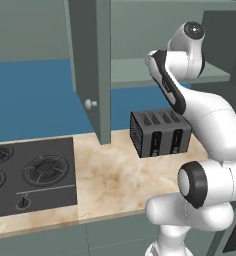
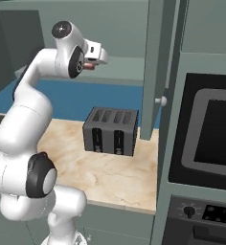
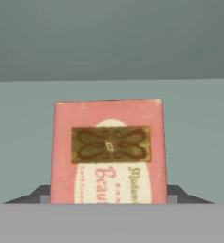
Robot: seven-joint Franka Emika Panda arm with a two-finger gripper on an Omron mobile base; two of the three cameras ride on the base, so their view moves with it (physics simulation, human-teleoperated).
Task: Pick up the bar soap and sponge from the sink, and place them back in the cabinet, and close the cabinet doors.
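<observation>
bar soap (image 3: 109, 152) clamped between the jaws, long axis pointing straight out from the gripper (image 2: 92, 64); gripper level with the cabinet (image 2: 127, 64) shelf, soap over it; sponge not yet shelved

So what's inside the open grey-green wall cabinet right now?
The pinkish-red bar soap, held between the dark fingers, sits over the plain pale shelf of the grey-green wall cabinet. The robot arm covers part of the shelf, so the rest cannot be told.
</observation>
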